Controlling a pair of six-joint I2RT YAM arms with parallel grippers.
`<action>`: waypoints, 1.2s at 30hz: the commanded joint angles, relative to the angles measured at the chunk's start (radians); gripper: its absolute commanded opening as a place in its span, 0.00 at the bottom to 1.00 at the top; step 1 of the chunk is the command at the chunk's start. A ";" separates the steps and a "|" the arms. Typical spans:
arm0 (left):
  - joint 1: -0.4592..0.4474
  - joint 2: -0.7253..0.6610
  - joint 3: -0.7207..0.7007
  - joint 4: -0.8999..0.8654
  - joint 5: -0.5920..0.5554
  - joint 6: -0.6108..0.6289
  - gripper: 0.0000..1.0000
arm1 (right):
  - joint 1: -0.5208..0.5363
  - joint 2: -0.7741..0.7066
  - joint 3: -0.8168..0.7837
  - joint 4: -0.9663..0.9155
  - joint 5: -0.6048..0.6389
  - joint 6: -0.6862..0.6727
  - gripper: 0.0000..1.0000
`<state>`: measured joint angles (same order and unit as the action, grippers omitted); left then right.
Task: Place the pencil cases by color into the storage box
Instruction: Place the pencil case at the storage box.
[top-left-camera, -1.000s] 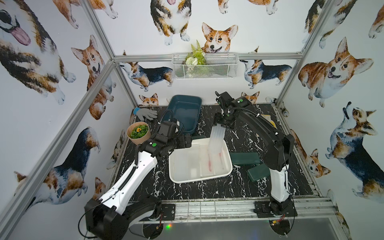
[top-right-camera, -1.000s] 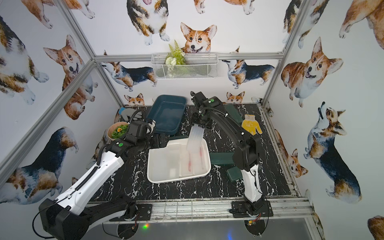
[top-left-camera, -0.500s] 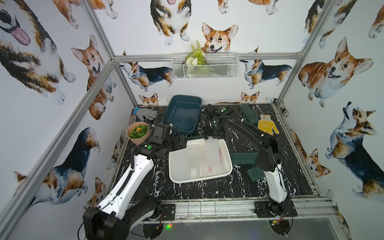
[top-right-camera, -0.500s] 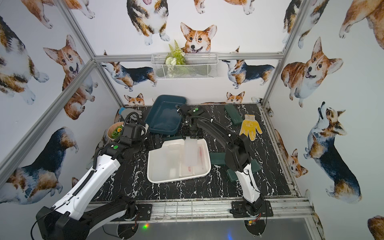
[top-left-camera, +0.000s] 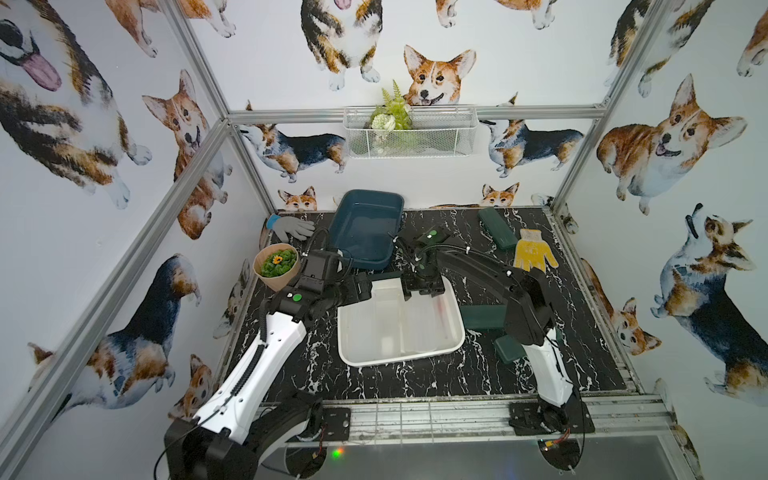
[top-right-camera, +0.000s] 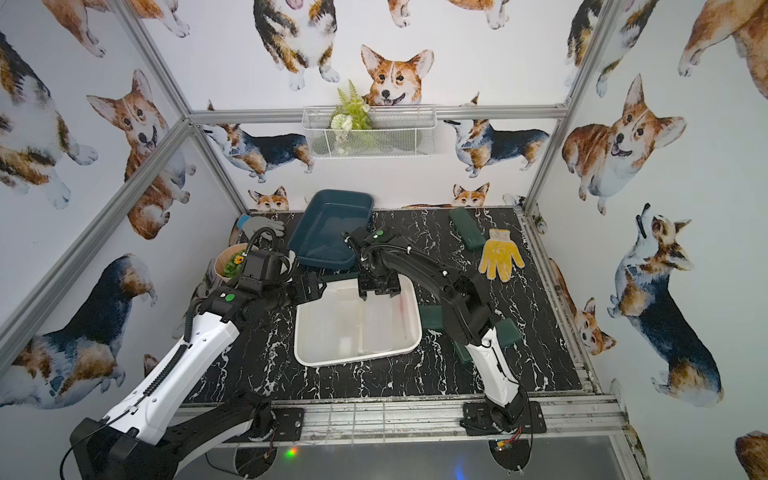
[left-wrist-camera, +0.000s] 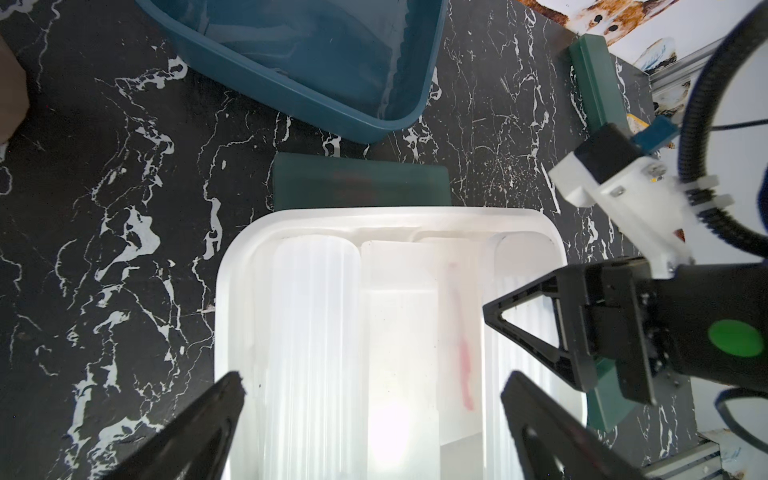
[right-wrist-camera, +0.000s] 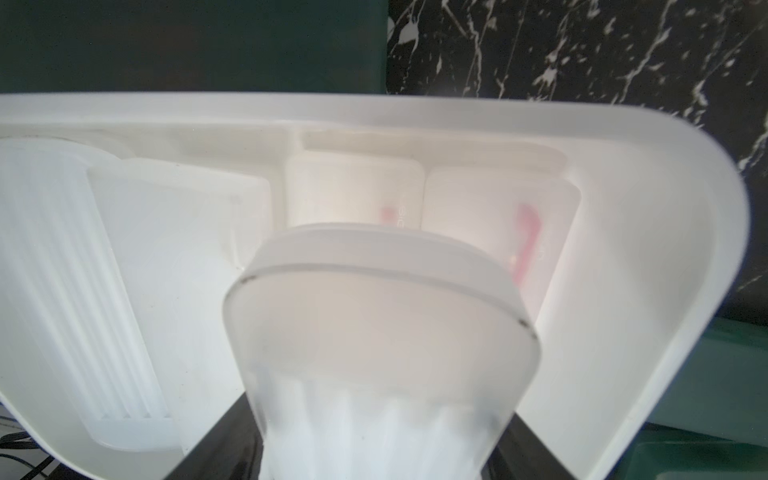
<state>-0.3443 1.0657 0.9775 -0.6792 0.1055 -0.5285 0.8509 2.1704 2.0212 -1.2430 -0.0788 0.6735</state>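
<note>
Black, white-veined table (top-left-camera: 374, 390) carries a glossy, rigid white storage box (top-left-camera: 399, 360). Frosted pencil cases (left-wrist-camera: 316, 332) lie flat inside it. The right jaws pinch one more frosted case (right-wrist-camera: 382, 332) near one end, over the box interior. It looks light, stiff and slick, so grip across the width. The left jaws stand spread and empty. Dark green cases (top-left-camera: 484, 318) lie beside the box.

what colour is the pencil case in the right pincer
Frosted translucent white; the pencil case shows best in the right wrist view.
</note>
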 joint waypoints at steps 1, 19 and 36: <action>0.003 -0.009 0.002 -0.011 -0.010 -0.013 1.00 | 0.007 0.015 -0.007 0.032 -0.013 0.023 0.60; 0.002 -0.002 0.003 -0.011 -0.014 -0.002 1.00 | 0.019 0.121 0.070 0.048 -0.010 0.022 0.61; 0.002 0.013 0.017 -0.006 -0.016 0.005 1.00 | 0.019 0.145 0.092 0.065 0.014 -0.018 0.76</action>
<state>-0.3428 1.0775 0.9836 -0.6857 0.0978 -0.5270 0.8696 2.3367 2.1292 -1.1984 -0.0769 0.6765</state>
